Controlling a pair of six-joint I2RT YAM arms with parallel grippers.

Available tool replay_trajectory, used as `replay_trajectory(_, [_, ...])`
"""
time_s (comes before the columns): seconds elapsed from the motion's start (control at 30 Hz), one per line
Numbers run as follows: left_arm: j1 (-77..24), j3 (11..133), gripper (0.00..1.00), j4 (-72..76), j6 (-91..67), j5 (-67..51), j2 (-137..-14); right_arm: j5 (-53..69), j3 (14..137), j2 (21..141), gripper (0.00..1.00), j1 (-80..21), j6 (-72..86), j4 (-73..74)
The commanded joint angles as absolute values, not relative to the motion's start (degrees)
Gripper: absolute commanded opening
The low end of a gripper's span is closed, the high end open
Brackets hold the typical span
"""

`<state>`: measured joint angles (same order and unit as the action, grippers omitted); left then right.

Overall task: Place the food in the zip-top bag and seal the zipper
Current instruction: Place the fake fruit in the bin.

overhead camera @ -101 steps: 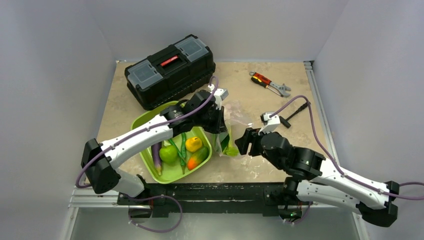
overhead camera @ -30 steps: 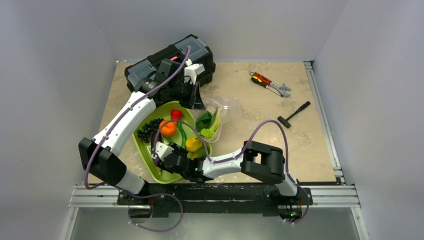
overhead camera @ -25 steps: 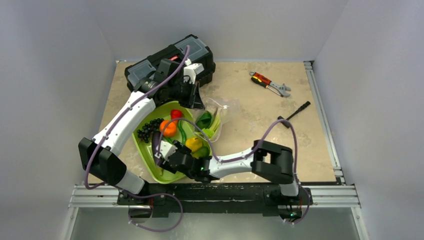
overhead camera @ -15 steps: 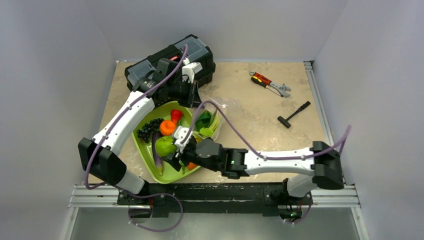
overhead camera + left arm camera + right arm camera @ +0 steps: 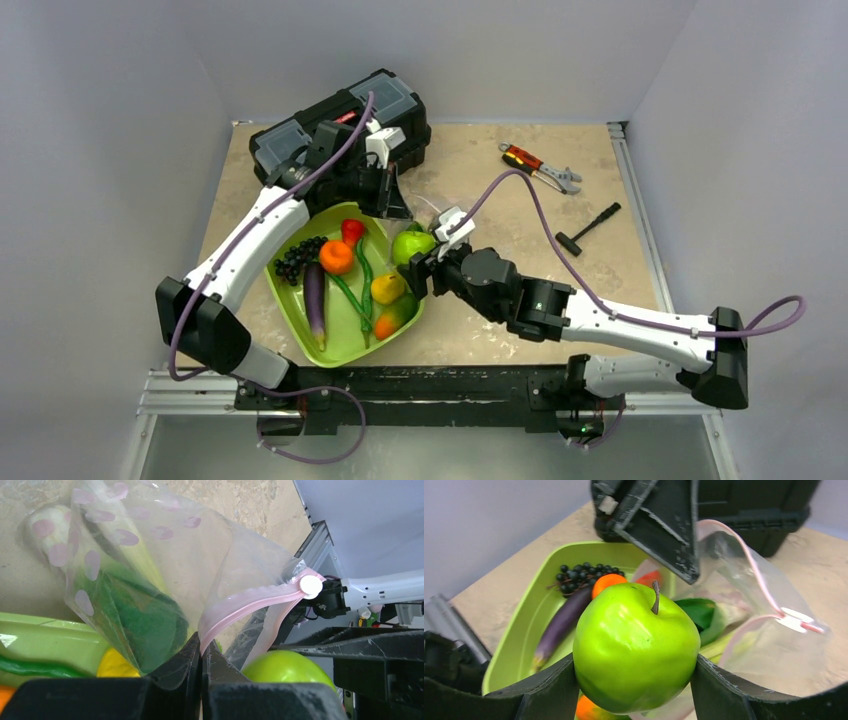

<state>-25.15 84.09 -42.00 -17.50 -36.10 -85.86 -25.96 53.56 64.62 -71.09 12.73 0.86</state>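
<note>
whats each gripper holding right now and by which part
The right gripper holds the green apple, jaws on opposite sides; the left gripper pinches the zip-top bag at its pink zipper strip.

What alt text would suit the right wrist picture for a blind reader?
The right gripper holds a green apple at the open mouth of a clear bag with a pink strip, leafy greens inside. Behind, a lime-green tray holds grapes, an eggplant and an orange.
</note>
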Motion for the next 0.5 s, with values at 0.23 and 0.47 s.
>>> replay_trajectory(0.23, [-27.94,83.11,0.00,-36.25,-19.12,-39.82,-82.71,-42.06,55.65,67.07,0.00,-70.38,21.73,6.78])
replay_trajectory(0.47, [-29.05,82.79,0.00,-35.51,-19.55,-40.54,-82.62,-54.28,57.77,68.98,0.11,-70.36,25.58,11.73])
